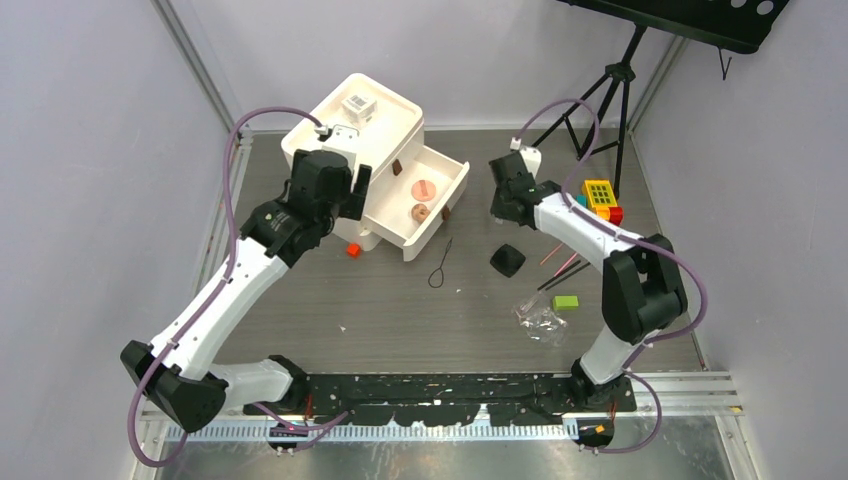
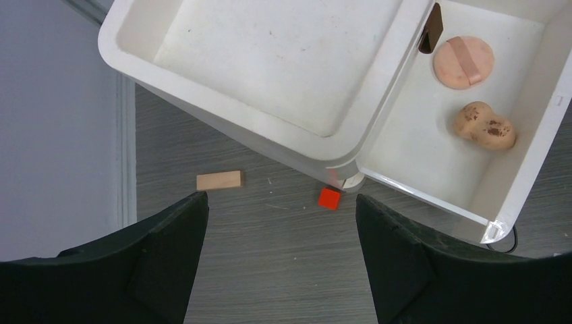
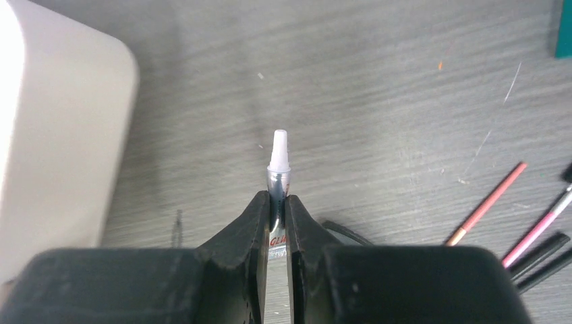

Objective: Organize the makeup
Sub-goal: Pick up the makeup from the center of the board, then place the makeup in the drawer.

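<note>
Here, the slim silver tube (image 3: pixel 278 181) has a white tapered cap.

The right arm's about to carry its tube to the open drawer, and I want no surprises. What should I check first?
1. Fingers of the right gripper shut on the tube: ok.
2. Tube's white cap on: ok.
3. Drawer open: ok.
4. Room in it beside the pink puff and peach sponge: ok.
5. Left gripper clear of the drawer: ok.
</note>
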Robot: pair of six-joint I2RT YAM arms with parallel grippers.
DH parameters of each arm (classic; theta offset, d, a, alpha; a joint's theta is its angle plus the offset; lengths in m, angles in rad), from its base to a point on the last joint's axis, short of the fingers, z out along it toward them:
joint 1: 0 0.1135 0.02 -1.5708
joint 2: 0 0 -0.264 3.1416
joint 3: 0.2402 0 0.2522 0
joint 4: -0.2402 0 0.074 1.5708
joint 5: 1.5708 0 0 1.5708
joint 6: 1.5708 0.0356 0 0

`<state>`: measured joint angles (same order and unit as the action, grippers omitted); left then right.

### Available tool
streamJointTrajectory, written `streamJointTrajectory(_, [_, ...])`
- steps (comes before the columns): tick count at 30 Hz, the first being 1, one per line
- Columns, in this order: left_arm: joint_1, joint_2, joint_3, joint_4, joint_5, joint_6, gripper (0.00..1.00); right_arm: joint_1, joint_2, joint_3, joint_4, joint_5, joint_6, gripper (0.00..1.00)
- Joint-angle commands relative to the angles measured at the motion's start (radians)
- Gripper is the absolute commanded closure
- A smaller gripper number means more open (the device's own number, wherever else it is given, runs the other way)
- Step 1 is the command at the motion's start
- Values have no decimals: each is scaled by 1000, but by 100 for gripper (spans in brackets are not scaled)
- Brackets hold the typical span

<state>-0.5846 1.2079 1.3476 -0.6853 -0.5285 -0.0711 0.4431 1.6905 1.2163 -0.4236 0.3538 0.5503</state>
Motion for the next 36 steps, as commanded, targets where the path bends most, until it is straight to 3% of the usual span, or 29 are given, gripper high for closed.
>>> streamJointTrajectory(1, [9,-8,4,45,22,-15,18,0,-73,116,25,-3,2,82])
streamJointTrajectory(10, [8,-30,4,40,25,-18,18,26,-7,303,134,-230,95,82])
streamJointTrajectory(19, [9,-39,5,34,35,-21,18,72,136,389,260,-406,188,81])
streamJointTrajectory(22, [9,-34,8,29,37,-22,17,81,173,418,263,-415,192,77])
streamJointTrajectory(27, [9,-33,10,25,39,-22,17,81,173,424,266,-400,171,61])
streamJointTrajectory(36, [8,-27,14,22,49,-28,17,79,82,391,201,-277,76,58])
